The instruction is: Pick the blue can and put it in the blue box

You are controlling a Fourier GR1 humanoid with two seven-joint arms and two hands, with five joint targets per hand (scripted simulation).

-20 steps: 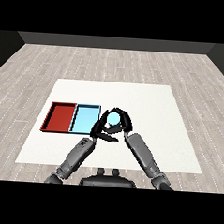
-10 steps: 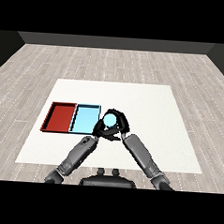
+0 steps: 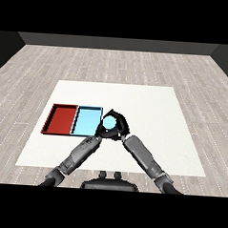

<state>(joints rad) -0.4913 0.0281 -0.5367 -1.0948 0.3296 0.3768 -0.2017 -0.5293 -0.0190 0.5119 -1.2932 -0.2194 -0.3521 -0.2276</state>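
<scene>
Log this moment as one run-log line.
phase: carry | right hand: fingers curled round blue can | left hand: beside can, state unclear | can: at right edge of blue tray | red tray: untouched

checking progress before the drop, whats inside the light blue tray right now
The shallow light blue tray shows only its bare floor; nothing lies in it. The round blue can sits just right of it, held in the black right hand. The tray's right edge is partly covered by the hands.

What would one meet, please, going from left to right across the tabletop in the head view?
Red tray → light blue tray → blue can, held in the right robot hand just beside the blue tray's right edge. The left robot hand overlaps that cluster, so it is left out.
</scene>
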